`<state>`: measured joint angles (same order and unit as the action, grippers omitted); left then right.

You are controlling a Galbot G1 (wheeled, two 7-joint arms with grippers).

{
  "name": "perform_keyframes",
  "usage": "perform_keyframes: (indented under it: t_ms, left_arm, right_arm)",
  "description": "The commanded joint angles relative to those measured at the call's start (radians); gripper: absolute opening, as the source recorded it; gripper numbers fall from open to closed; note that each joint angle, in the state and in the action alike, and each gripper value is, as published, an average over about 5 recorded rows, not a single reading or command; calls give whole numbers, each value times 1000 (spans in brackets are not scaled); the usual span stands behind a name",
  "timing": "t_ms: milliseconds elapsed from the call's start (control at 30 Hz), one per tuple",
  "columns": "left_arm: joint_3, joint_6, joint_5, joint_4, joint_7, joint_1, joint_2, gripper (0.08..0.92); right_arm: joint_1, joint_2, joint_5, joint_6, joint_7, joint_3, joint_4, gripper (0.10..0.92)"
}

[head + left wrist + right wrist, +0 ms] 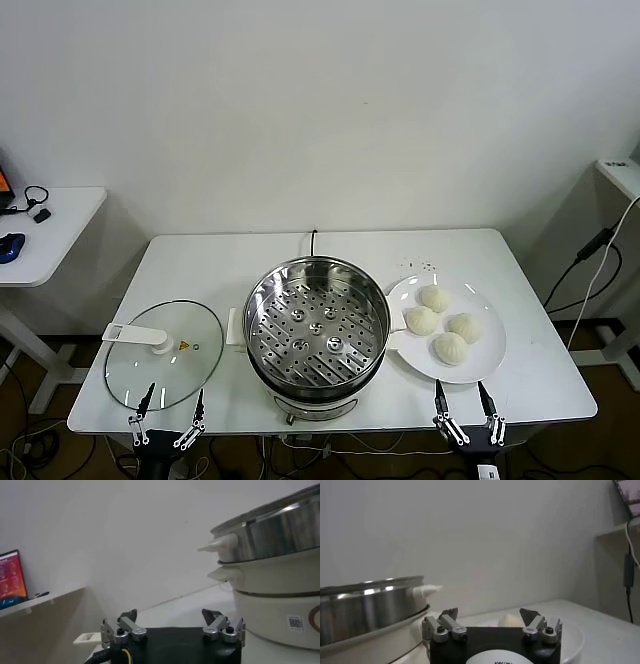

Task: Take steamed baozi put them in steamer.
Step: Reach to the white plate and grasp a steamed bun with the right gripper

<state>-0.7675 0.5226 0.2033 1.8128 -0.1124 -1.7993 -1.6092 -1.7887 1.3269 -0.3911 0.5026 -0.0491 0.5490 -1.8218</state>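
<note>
Several cream-white steamed baozi (448, 326) lie on a white plate (489, 358) at the table's right. To their left stands the steamer (317, 325), a shiny steel pot with a bare perforated tray. My right gripper (462, 394) is open at the table's front edge, just in front of the plate, holding nothing. In the right wrist view one baozi (509, 620) peeks over the gripper (489, 613), with the steamer (370, 605) to the side. My left gripper (172, 398) is open at the front edge near the glass lid. The left wrist view shows the open left gripper (170, 615) and the steamer (272, 530).
A round glass lid (165, 352) with a white handle lies at the table's left front. A power cord runs from behind the steamer. A side table (45, 235) with small devices stands at far left, and cables hang at far right.
</note>
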Motion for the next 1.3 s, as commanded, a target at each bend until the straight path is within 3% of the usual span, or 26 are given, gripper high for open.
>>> perform_keyframes:
  t_ms: [33,300,633,833,1067,1300]
  left_arm:
    - [3,0,0,2,0,0,-48,823]
    - [-4,5,-3,3,1,-3,-45,823]
    - [-6,15,1,2,5,-11,-48,823]
    - [-3,19,6,1,6,-15,-49,823]
    - [-2,23,7,-14,7,-6,-47,823]
    - [14,25,16,-24,6,4,-45,823]
  right_arm:
    - [199,-143,-33,-366,24,121,-22,823]
    - [438,-337,-12,-700,42,101,0,823]
    - [731,-740,170,-1025,-197,-138,36,823]
    - [972,-961,192,-1022,-411,-384,106,823]
    - [1285,-1168,211,-880,-672,-762,148,823]
    - [1929,-1115,236,-758,-840,-1453,236,823]
